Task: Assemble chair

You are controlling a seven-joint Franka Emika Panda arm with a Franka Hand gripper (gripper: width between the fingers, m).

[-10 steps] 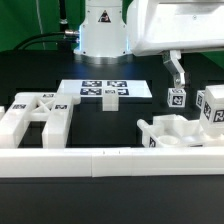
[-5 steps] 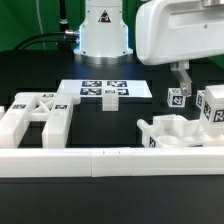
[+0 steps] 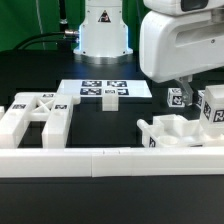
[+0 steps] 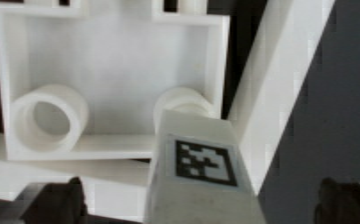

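The chair lies in loose white pieces. A flat X-braced panel (image 3: 38, 112) sits at the exterior view's left. Two tagged square posts (image 3: 177, 98) (image 3: 212, 108) and a low frame piece (image 3: 168, 132) sit at its right. My arm's white housing (image 3: 185, 40) hangs over that right-hand group and partly hides the fingers there. In the wrist view my gripper (image 4: 200, 205) is open, and its dark fingertips (image 4: 49, 205) straddle a tagged post (image 4: 203, 165) with gaps on both sides. Beyond the post lies a frame with two round holes (image 4: 106, 90).
The marker board (image 3: 105, 91) lies flat at the middle back, in front of the robot base (image 3: 100, 35). A long low white border rail (image 3: 110, 160) runs along the front of the black table. A green wall stands behind.
The hand has moved toward the exterior view's right and come closer over the posts, now filling more of that view. The jaws stay wide apart. No piece has shifted.
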